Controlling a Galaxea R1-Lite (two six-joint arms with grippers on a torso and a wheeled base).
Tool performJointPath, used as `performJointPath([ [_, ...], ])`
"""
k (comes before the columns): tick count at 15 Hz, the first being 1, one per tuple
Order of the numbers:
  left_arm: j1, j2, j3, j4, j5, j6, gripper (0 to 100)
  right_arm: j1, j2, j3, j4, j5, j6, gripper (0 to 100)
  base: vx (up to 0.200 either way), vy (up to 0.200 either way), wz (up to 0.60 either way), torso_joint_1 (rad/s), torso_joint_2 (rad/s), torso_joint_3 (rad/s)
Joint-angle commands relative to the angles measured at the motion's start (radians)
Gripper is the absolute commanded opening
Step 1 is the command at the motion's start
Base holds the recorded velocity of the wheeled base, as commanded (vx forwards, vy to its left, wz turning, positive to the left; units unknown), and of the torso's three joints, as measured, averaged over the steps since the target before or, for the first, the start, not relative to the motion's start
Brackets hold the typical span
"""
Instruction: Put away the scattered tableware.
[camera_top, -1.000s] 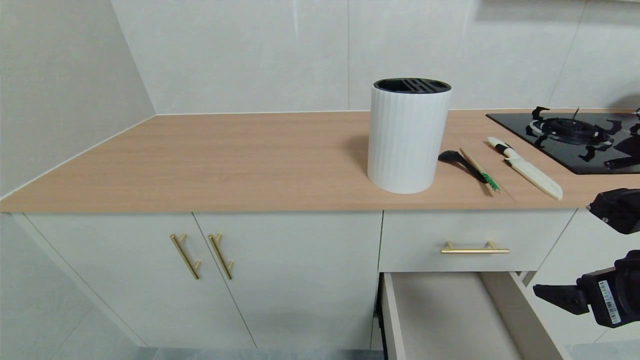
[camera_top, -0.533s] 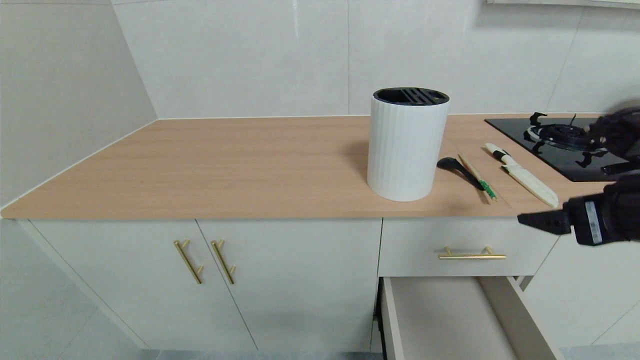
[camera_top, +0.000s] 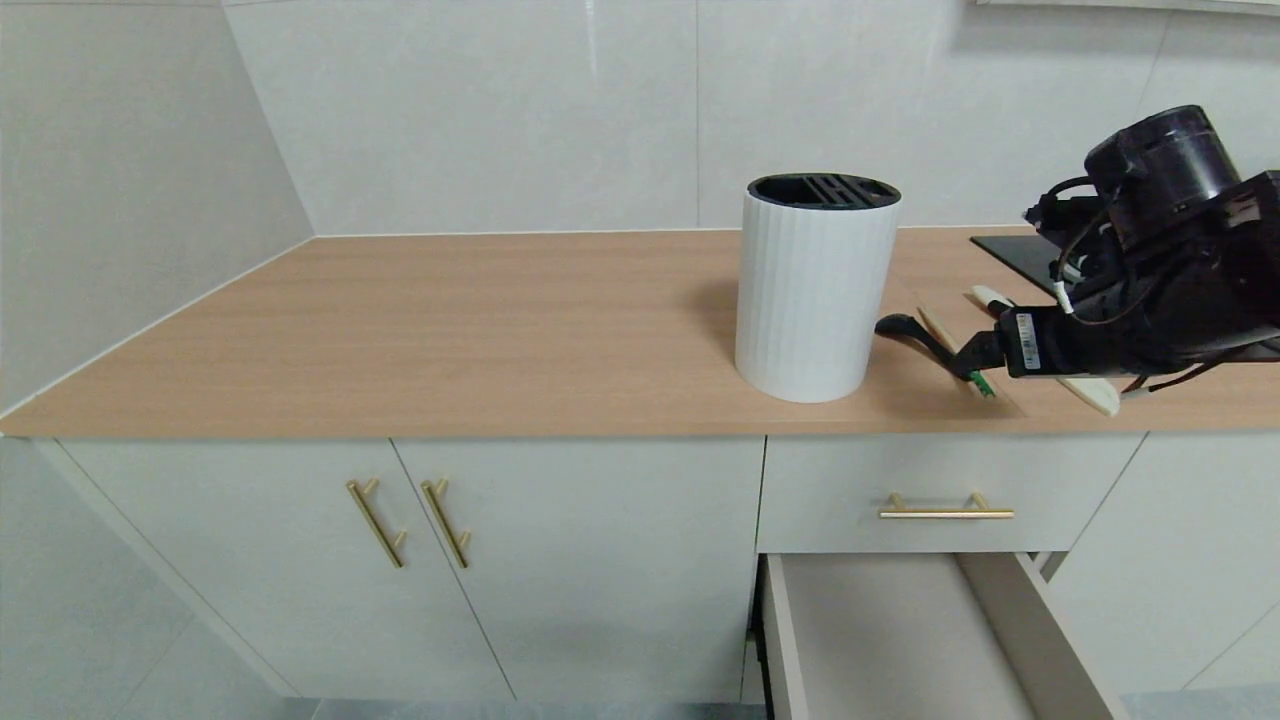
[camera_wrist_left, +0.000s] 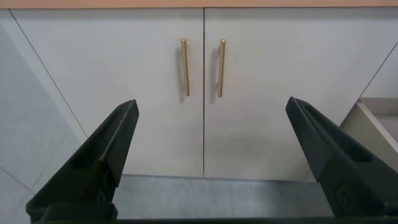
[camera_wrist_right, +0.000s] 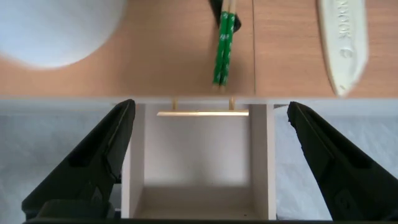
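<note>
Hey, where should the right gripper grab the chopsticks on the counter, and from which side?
Take the chopsticks by their green ends, nearest the counter's front edge, coming down from above with the jaws across the pair. They lie flat, pointing at the open right gripper, and the black spoon crowds their far part; the green ends lie clear.

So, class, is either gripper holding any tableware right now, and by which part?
Nothing is held. The right gripper is open and empty near the chopsticks; the left gripper is open and empty too.
</note>
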Motion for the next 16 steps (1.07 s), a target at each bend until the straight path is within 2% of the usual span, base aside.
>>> performJointPath([
  [1, 0.001, 0.000, 0.000, -0.001, 0.002, -0.001, 100, -0.020, 0.078, -0.023, 0.001, 0.000, 0.001, 100, 0.000, 0.000, 0.00, 0.000, 0.00, 0.000],
  [5, 0.001, 0.000, 0.000, -0.001, 0.000, -0.001, 100, -0.063, 0.126, -0.053, -0.002, 0.003, 0.006, 100, 0.000, 0.000, 0.00, 0.000, 0.00, 0.000],
  [10, 0.001, 0.000, 0.000, -0.001, 0.000, -0.001, 100, -0.063, 0.172, -0.053, -0.060, 0.005, 0.007, 100, 0.000, 0.000, 0.00, 0.000, 0.00, 0.000],
  [16, 0.001, 0.000, 0.000, -0.001, 0.000, -0.001, 100, -0.063, 0.198, -0.053, -0.070, 0.006, 0.007, 100, 0.000, 0.000, 0.00, 0.000, 0.00, 0.000],
])
